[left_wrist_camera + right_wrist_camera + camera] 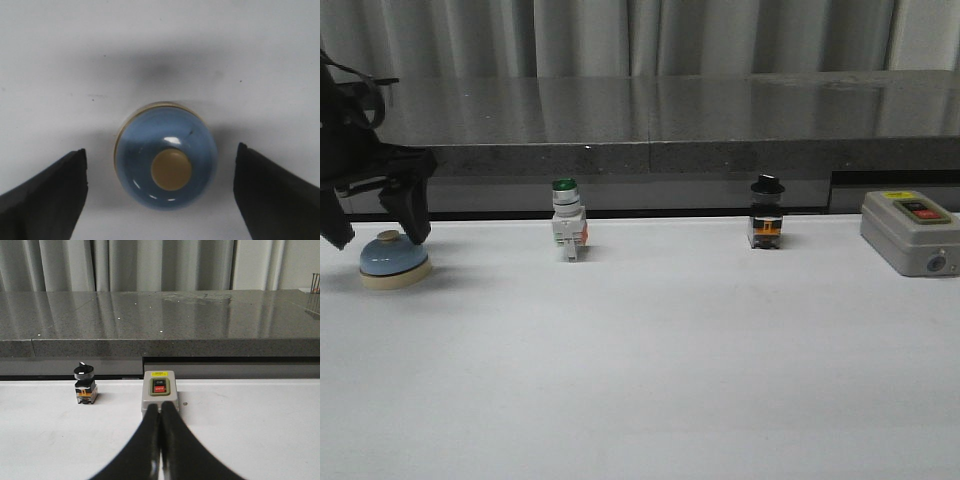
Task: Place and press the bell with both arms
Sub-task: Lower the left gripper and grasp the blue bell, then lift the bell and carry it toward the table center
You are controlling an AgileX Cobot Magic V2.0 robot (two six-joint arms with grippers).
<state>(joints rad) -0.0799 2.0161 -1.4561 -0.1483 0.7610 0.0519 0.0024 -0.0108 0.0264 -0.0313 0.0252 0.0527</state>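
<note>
I see the bell (394, 262) sitting upright on the white tabletop (650, 360) close to its left edge, blue dome up with the cream knob on top. My left gripper (375, 228) hangs directly over it, fingers spread wide; from the left wrist camera the bell (167, 163) lies between the two fingers (47, 200) with table showing on either side, so nothing touches it. My right gripper (160, 415) has its fingers pressed together, holding nothing, pointed toward the grey box (159, 394) with the red button near the right edge. Along the back edge stand a green-capped switch (567, 220) and a black-knobbed switch (766, 212), well apart from the bell.
</note>
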